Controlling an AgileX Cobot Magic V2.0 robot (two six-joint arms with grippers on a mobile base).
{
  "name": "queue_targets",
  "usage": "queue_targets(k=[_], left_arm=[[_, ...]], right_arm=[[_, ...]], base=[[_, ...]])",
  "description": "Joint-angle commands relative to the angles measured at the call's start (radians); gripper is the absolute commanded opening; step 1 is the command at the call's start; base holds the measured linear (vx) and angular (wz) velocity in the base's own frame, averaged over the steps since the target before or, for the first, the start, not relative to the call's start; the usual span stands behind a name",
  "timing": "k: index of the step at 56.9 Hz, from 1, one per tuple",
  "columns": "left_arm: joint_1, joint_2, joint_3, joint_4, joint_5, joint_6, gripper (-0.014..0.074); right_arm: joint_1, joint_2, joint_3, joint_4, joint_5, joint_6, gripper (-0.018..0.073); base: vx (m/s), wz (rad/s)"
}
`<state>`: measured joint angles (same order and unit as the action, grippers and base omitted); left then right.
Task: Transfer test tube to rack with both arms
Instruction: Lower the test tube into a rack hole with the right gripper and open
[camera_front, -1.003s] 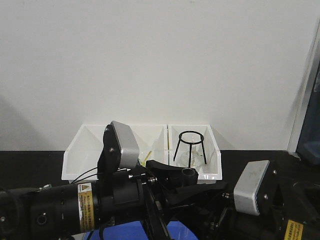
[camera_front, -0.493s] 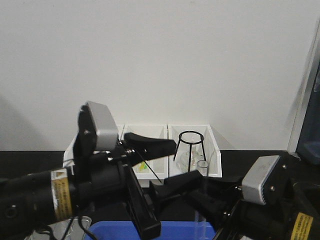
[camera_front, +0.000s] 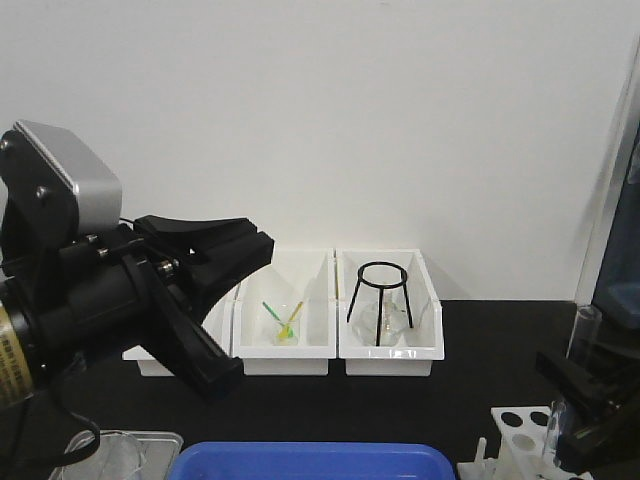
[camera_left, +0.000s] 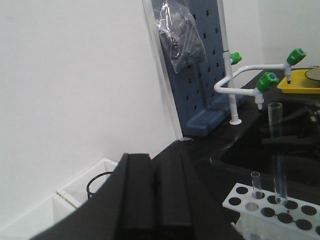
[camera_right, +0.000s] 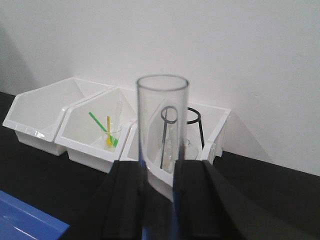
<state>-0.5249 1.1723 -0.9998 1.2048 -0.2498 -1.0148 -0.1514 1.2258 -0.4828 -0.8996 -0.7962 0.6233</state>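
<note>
Nearest, a blue tray (camera_front: 310, 461) lies left of the rack (camera_front: 520, 432), which stands at the lower right edge of the front view. The right gripper (camera_right: 161, 172) hangs just over the rack's right part, its claw clamped on the tube (camera_right: 162, 115). The tube stands upright, its rim well above the fingers. In the left wrist view its lower end reaches down to the rack's top plate, over one of the holes; whether it is inside the hole I cannot tell. A shorter tube (camera_left: 256, 184) stands in the rack just beside it. Far left of the rack and higher, the left gripper (camera_front: 235, 243) is held up, its claw pressed narrow with nothing in it. Behind the rack and to its left, three white bins (camera_front: 285, 362) sit against the wall (camera_front: 350, 120). The bin nearest the rack holds a black wire tripod (camera_front: 381, 300), and the middle one holds a cup (camera_front: 283, 330) with green and yellow sticks.
</note>
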Motion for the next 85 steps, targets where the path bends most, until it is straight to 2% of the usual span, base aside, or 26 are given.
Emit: queue_targets(k=[1, 6, 19, 36, 43, 62, 85], left_arm=[[0.000, -0.022, -0.028, -0.022, -0.012, -0.001, -0.0010], [0.000, -0.022, -0.021, -0.022, -0.001, -0.001, -0.0008], [0.000, -0.022, -0.009, -0.024, 0.010, -0.001, -0.0008], [0.000, -0.022, -0.009, -0.025, 0.009, -0.003, -0.0007], [0.000, -0.022, -0.009, -0.025, 0.009, -0.004, -0.0007], [0.000, -0.022, -0.009, -0.025, 0.009, -0.004, -0.0007], [0.000, -0.022, -0.009, -0.025, 0.009, -0.004, -0.0007]], right_arm=[[-0.007, -0.023, 0.008, 0.125, -0.130, -0.108, -0.0008], [-0.007, -0.023, 0.034, 0.193, -0.139, -0.154, -0.0008], [-0.007, -0.012, 0.084, 0.189, -0.143, -0.202, -0.0008], [-0.007, 0.083, 0.113, 0.233, -0.328, -0.246, -0.0008], [-0.007, 0.102, 0.113, 0.270, -0.335, -0.264, -0.0008], [-0.007, 0.109, 0.113, 0.258, -0.252, -0.310, -0.0008], [-0.007, 0.249, 0.113, 0.199, -0.270, -0.316, -0.0008]], base=[[0.00, 0.00], [0.00, 0.00], [0.00, 0.00], [0.00, 0.00], [0.00, 0.00], [0.00, 0.00], [0.00, 0.00]])
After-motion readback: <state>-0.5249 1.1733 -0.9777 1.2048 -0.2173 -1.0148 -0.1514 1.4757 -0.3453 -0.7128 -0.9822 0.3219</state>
